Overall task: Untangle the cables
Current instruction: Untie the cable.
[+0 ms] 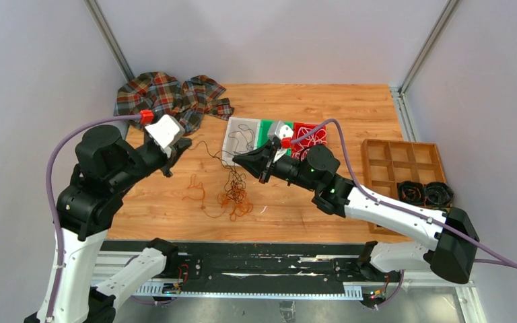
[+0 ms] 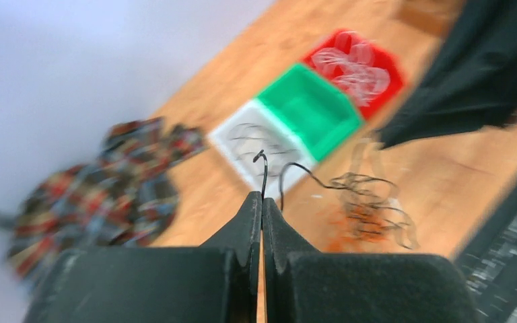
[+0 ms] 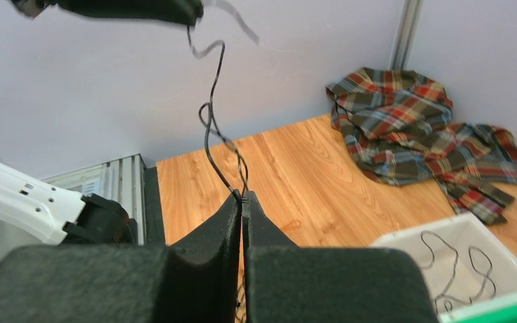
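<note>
A tangle of thin black and orange-brown cables [image 1: 235, 196] lies on the wooden table; it also shows blurred in the left wrist view [image 2: 370, 205]. A loose orange-brown cable [image 1: 195, 190] lies to its left. My left gripper [image 1: 183, 144] is shut on the end of a black cable [image 2: 264, 176]. My right gripper [image 1: 237, 159] is shut on the same black cable [image 3: 209, 128], which runs slack up to the left gripper [image 3: 134, 8]. The black strand [image 1: 210, 152] spans the gap between both grippers above the table.
A white bin [image 1: 232, 129] holds a black cable, a green bin [image 1: 267, 128] stands beside it, and a red bin [image 1: 312, 134] holds white cables. A plaid cloth [image 1: 168, 95] lies at the back left. A wooden tray [image 1: 404, 161] with dark coils [image 1: 425, 194] stands at the right.
</note>
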{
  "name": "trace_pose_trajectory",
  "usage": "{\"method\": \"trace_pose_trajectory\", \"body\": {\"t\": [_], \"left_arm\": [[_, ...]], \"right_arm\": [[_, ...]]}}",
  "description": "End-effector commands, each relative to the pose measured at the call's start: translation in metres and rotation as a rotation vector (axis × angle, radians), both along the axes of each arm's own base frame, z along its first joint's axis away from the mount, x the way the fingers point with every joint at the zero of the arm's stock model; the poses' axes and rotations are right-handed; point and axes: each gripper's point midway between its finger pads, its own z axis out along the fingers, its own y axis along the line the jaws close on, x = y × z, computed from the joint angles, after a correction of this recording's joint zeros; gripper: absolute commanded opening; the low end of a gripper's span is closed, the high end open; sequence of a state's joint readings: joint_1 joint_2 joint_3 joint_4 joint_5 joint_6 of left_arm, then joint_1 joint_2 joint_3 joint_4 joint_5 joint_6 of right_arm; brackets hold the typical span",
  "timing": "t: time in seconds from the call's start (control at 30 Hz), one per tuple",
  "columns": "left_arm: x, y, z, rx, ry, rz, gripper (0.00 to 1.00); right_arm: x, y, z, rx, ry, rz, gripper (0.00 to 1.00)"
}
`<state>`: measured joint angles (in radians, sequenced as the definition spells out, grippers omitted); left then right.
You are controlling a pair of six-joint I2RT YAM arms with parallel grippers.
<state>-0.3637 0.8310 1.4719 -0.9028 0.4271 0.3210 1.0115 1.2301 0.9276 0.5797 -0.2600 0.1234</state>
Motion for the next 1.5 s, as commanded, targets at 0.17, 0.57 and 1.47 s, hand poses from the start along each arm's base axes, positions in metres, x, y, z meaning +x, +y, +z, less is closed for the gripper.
{"method": "trace_pose_trajectory", "body": {"t": [0.17,0.57,1.47], "left_arm": [[0.050,0.090,0.025,0.141,-0.283,0.529,0.01],[0.046,0.140,0.056,0.260,-0.441,0.759,0.01],[0.005,0.062,0.160,-0.030,-0.580,0.311,0.00]], "right_arm": [[0.023,-0.043,-0.007,0.079,0.055,-0.122,0.01],[0.054,-0.111,-0.031,0.121,0.133,-0.323,0.01],[-0.009,0.067,-0.038,-0.063,-0.134,0.103,0.68]]}}
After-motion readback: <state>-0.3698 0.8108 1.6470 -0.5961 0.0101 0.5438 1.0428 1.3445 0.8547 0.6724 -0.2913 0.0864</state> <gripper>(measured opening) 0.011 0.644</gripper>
